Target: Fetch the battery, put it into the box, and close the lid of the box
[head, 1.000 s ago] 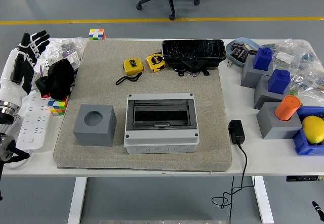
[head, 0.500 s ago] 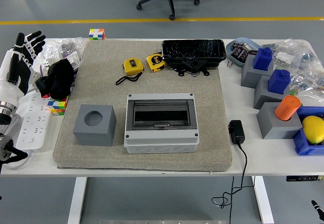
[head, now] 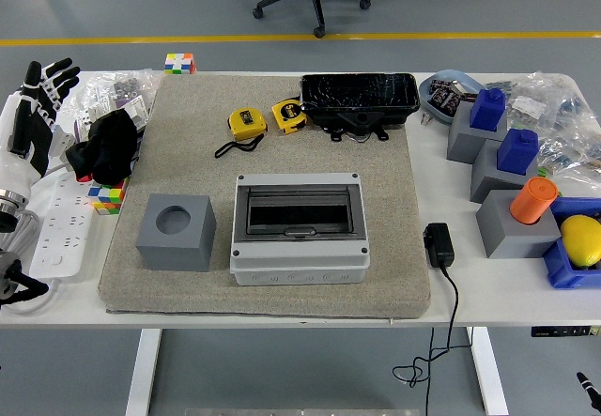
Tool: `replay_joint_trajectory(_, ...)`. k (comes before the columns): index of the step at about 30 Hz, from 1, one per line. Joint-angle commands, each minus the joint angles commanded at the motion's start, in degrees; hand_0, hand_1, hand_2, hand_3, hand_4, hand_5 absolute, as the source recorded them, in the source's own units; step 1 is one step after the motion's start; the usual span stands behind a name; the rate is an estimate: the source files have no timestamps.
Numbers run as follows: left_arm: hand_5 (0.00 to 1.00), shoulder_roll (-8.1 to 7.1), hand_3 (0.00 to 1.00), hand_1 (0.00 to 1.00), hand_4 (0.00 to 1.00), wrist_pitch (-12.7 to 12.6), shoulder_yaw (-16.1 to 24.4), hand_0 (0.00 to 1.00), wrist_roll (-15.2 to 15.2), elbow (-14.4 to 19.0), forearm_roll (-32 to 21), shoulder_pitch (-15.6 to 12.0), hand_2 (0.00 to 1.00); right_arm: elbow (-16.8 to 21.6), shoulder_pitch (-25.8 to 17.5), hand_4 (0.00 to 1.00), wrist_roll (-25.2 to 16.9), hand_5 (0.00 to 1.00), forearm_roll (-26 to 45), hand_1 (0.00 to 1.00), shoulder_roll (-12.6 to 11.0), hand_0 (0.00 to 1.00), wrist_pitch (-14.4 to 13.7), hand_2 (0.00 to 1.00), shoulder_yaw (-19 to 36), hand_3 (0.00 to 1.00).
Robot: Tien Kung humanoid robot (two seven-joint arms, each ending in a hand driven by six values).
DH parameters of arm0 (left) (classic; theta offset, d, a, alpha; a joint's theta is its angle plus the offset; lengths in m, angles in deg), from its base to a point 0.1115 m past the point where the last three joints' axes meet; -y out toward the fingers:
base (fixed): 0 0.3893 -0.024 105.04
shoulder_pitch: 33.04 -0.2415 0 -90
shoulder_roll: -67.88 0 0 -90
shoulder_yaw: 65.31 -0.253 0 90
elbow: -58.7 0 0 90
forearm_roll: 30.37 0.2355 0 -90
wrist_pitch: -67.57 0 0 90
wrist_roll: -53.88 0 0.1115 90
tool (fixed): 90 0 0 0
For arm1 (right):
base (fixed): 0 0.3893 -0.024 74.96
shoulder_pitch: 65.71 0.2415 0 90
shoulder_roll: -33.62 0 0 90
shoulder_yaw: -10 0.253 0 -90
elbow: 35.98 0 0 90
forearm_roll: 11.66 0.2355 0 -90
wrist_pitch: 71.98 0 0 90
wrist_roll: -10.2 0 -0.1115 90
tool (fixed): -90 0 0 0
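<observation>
Head view: one box [head: 299, 227], two tape measures [head: 246, 121].

- Bright, even overhead light, no hard glare.
- Soft short shadows beside the grey box [head: 299, 228] and the cube block [head: 175, 232] on the mat [head: 376, 153].
- Faint sheen on crinkled plastic bags [head: 554, 97].
- Sharp throughout, slight bending near edges.

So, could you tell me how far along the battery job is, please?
The box lies with its lid down; what is inside I cannot tell. What look like batteries sit in the bowl far right. The left hand holds nothing, fingers spread. This fits before fetching or after closing.
</observation>
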Motion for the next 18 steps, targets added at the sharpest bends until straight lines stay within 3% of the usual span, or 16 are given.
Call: replay_joint_trajectory(18,0.998,-0.18,0.822,0.935,0.998,-0.1,-0.2,0.998,0.0,0.1,-0.1,-0.5,0.845,-0.1,-0.3,0.998,0.1,0.998,0.3,0.810,-0.1,0.819,0.0,0.784,-0.6,0.803)
